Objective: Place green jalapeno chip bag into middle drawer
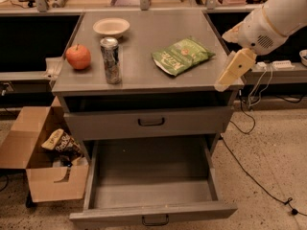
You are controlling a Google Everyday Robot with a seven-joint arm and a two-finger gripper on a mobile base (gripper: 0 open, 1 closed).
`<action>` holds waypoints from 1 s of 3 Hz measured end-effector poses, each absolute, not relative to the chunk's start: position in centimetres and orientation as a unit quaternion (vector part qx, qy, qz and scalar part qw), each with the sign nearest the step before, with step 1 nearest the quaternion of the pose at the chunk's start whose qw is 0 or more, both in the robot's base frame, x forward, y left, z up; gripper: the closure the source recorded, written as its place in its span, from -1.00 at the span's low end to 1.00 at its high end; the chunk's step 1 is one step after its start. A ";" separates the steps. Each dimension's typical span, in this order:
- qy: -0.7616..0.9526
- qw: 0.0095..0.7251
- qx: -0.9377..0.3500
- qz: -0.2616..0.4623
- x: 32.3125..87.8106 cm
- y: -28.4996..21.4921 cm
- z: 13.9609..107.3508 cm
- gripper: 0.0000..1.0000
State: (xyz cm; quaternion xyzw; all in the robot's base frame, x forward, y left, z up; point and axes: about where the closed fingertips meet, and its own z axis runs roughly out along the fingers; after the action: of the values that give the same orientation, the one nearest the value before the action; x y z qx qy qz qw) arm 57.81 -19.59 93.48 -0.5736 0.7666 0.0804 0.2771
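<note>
The green jalapeno chip bag lies flat on the grey cabinet top, right of centre. The middle drawer, the cabinet's lowest one, is pulled wide open and holds nothing; its small black loop handle faces me. My gripper hangs from the white arm at the cabinet top's right edge, to the right of the bag and apart from it. It holds nothing that I can see.
A red apple, a soda can and a white bowl stand on the top's left half. The drawer above is closed. A cardboard box with a brown-and-white snack bag sits on the floor at left. Cables run across the floor at right.
</note>
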 end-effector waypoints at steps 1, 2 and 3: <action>0.768 0.315 -0.543 0.125 62.9 -19.0 89.7 -1.00; 0.768 0.315 -0.543 0.125 62.9 -19.0 89.7 -1.00; 0.762 0.319 -0.551 0.116 64.9 -19.3 89.4 -1.00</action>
State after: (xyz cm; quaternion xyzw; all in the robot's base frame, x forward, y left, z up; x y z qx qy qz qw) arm 64.90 -19.29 89.41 -0.5513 0.7620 0.1161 0.3192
